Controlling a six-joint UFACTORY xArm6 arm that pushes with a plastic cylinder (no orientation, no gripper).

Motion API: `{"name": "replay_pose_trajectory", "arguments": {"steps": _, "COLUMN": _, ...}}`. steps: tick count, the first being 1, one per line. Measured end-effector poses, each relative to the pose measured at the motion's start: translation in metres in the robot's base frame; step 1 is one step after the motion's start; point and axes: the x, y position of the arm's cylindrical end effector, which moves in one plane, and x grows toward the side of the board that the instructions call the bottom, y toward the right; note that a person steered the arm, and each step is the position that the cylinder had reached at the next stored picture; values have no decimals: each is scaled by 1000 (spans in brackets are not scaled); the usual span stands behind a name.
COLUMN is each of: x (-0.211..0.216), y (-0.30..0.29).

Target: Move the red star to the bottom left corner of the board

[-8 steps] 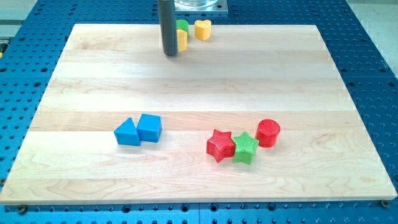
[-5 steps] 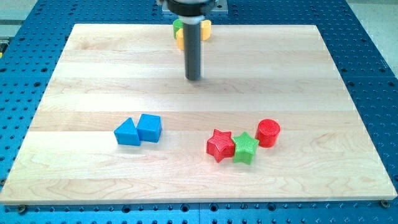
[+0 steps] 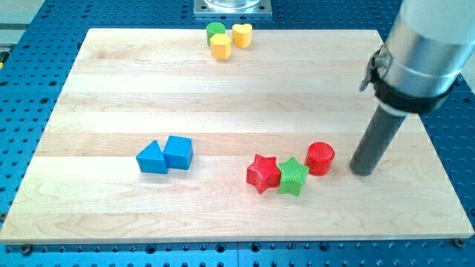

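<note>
The red star lies at the lower middle of the wooden board. A green star touches its right side. A red cylinder stands just right of the green star. My tip rests on the board right of the red cylinder, a short gap away, and well right of the red star.
Two blue blocks, a triangular one and a cube, sit touching at the lower left. At the top edge are a green cylinder, a yellow block and a yellow heart.
My tip has swept from the top middle of the board, near the yellow and green blocks, down and right to beside the red cylinder. No block has moved.
</note>
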Motion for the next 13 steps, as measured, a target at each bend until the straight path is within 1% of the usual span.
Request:
{"name": "replay_pose_trajectory", "arguments": {"steps": 1, "x": 7, "y": -45}}
{"name": "replay_pose_trajectory", "arguments": {"steps": 2, "x": 7, "y": -102}}
{"name": "replay_pose_trajectory", "arguments": {"steps": 3, "x": 7, "y": -146}}
{"name": "replay_pose_trajectory", "arguments": {"steps": 5, "x": 8, "y": -205}}
{"name": "replay_pose_trajectory", "arguments": {"steps": 6, "x": 9, "y": -249}}
{"name": "replay_pose_trajectory", "arguments": {"steps": 8, "x": 11, "y": -307}}
{"name": "replay_pose_trajectory", "arguments": {"steps": 9, "x": 26, "y": -355}}
{"name": "replay_pose_trajectory", "arguments": {"steps": 10, "x": 11, "y": -355}}
{"name": "replay_pose_trajectory", "arguments": {"steps": 11, "x": 5, "y": -380}}
{"name": "replay_pose_trajectory", "arguments": {"steps": 12, "x": -22, "y": -381}}
{"name": "replay_pose_trajectory", "arguments": {"steps": 13, "x": -81, "y": -348}}
